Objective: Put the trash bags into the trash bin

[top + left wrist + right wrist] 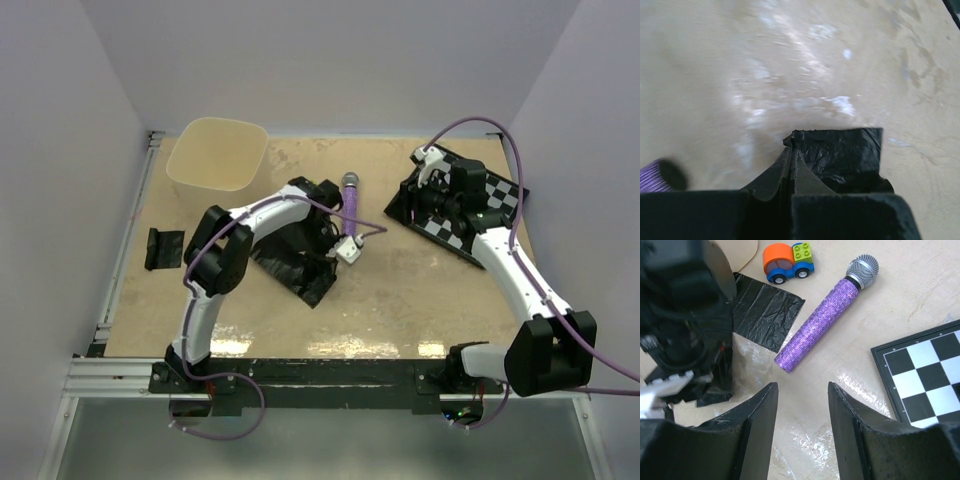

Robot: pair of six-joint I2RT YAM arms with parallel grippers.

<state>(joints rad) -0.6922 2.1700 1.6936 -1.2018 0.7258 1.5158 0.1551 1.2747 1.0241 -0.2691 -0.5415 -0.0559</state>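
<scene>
The task is only starting: the trash bin (pixel 200 172) is standing at the far left of the worktop (pixel 400 300), seemingly holding nothing, though its floor is hard to read from above. The left hand (pixel 791 149) is pressed together, pinching an edge of a trash bag (pixel 840 152) that is lying mid-worktop. A second trash bag (pixel 164 248) is lying folded near the left edge, well apart. The right hand (pixel 802 390) is hanging half spread, gripping nothing, beside the chequered board (pixel 925 375).

Table (pixel 400 310): bin (pixel 217 153), trash bags (pixel 300 280), microphone (pixel 351 203), chequered board (pixel 505 195)
</scene>
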